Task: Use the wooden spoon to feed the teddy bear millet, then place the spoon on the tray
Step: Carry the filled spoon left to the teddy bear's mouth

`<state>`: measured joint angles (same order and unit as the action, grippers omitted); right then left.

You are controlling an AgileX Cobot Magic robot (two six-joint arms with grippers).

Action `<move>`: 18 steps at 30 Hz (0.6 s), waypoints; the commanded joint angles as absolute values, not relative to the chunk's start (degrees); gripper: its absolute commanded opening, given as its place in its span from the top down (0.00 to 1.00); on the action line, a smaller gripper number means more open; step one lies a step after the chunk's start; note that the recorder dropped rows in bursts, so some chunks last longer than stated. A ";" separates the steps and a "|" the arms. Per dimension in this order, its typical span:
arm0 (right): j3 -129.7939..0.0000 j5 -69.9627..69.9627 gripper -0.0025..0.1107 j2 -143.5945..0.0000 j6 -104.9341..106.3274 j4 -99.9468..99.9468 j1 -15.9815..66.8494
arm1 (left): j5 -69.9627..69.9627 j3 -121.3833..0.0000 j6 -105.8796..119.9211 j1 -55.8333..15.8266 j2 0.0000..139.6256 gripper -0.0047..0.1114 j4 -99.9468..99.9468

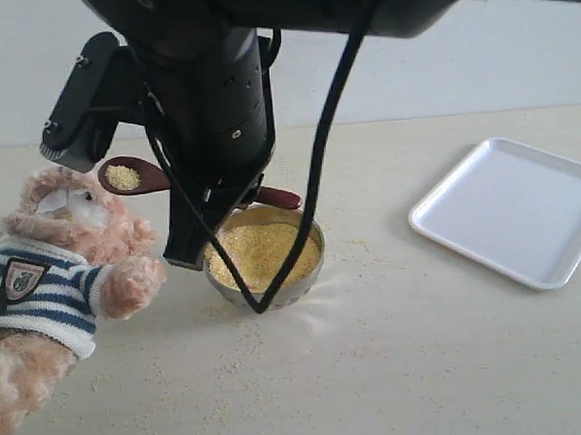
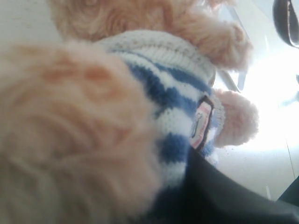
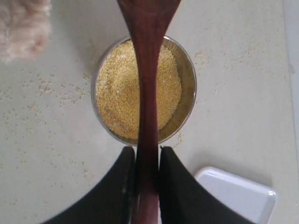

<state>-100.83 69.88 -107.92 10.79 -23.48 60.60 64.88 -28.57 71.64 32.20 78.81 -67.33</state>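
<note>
Clamping the handle of the wooden spoon [image 3: 147, 93] over the steel bowl [image 3: 192, 84], the right gripper [image 3: 147, 156] is risking tipping the millet [image 1: 123, 176] short of the teddy bear [image 1: 66, 219] beside the bowl; the left gripper [image 2: 233, 200] is hiding its fingers, so I cannot tell.

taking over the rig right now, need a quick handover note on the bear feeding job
Right claw: shut on the handle of the wooden spoon, held above the steel bowl.
Left claw: close against the teddy bear; whether it grips cannot be told.
Things: spoon loaded with millet, its tip right by the bear's face. More millet in the bowl, loose grains on the table. Tray on the right of the exterior view, nothing on it.
Done: spoon loaded and at the bear's face.
Left: finish the feed, then lay the spoon on the tray.
</note>
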 commanded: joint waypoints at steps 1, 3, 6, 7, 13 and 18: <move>-102.96 69.96 0.98 -108.64 11.07 -24.44 62.19 | 65.81 -28.92 71.60 32.37 78.77 0.92 -68.70; -102.96 69.96 0.98 -108.64 11.28 -25.14 63.35 | 65.81 -28.92 71.60 32.37 78.77 0.92 -68.70; -102.96 69.96 0.98 -108.96 11.45 -26.55 64.27 | 65.81 -28.92 71.60 32.37 78.77 0.92 -68.70; -102.96 69.96 0.98 -109.31 11.45 -27.42 64.51 | 65.81 -28.92 71.60 32.37 78.77 0.92 -68.70; -102.96 69.96 0.98 -112.14 11.87 -29.19 65.16 | 65.81 -28.92 71.60 32.37 78.77 0.92 -68.70; -103.95 69.96 0.98 -113.96 11.87 -30.70 65.78 | 65.81 -28.92 71.60 32.37 78.77 0.92 -68.70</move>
<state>-102.66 69.88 -113.57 11.59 -29.20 65.57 64.88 -28.57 71.64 32.20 78.81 -67.33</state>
